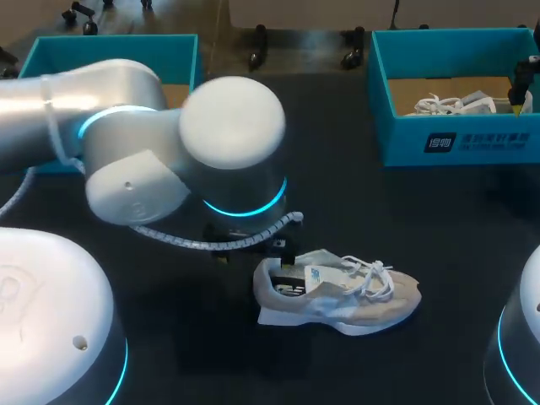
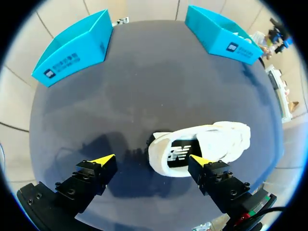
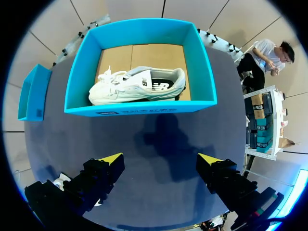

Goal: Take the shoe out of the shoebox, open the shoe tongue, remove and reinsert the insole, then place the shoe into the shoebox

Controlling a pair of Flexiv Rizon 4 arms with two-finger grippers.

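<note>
- One shoe [image 1: 337, 294] is out of its box. It stands on its sole on the dark table [image 1: 439, 236], so I think the first step is done.
- The left gripper [image 2: 151, 160] hangs just above the shoe's heel end. Its fingers are wide apart and hold nothing.
- I cannot tell if the tongue is pulled open. I see no insole lying out, so that part looks not yet done.
- The right gripper [image 3: 161, 158] is open and empty too. It hovers over the table in front of the blue shoebox [image 3: 139, 109], where a second shoe [image 3: 137, 85] lies.
- Putting the shoe back comes last.
</note>
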